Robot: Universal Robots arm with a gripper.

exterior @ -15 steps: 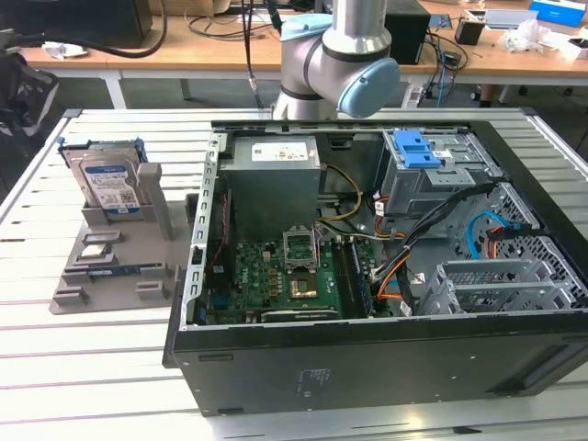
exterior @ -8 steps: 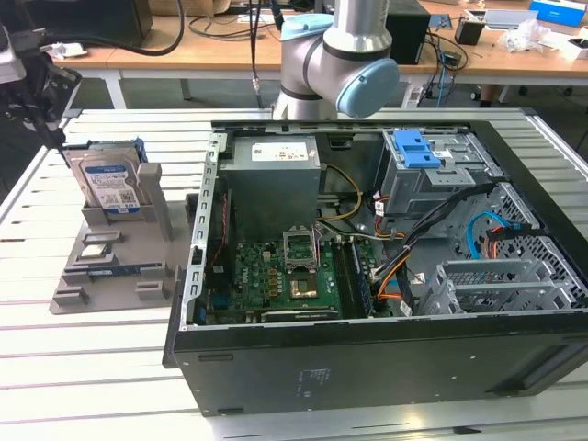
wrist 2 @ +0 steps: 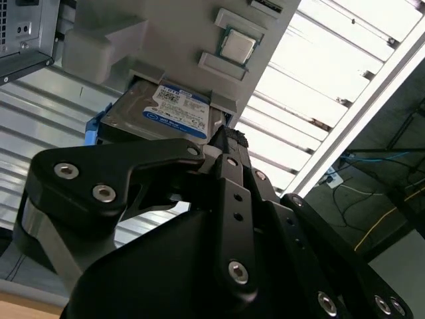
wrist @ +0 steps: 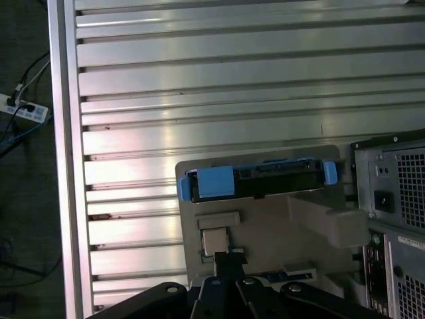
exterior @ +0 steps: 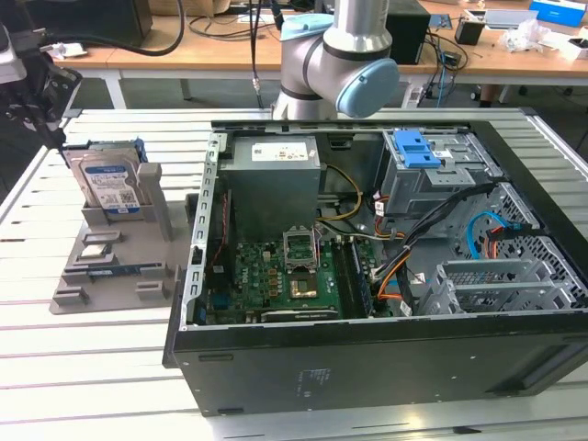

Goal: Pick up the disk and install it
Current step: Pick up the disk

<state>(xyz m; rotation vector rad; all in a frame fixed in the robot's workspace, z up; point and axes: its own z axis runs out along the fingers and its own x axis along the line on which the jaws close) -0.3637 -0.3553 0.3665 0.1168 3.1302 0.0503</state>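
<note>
computer case (exterior: 367, 367) beside grey holder (exterior: 158, 207), slatted table (exterior: 83, 386)

disk (exterior: 108, 184) top edge: open above | grey post (exterior: 154, 202): just beside | computer case (exterior: 322, 367): farther off

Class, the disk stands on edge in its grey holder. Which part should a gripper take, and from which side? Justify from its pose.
Probably the top edge of the disk, pinched across its two flat faces, coming straight down from above. It stands upright with its lower part sunk in the grey holder, so only the upper portion stands free.
</note>
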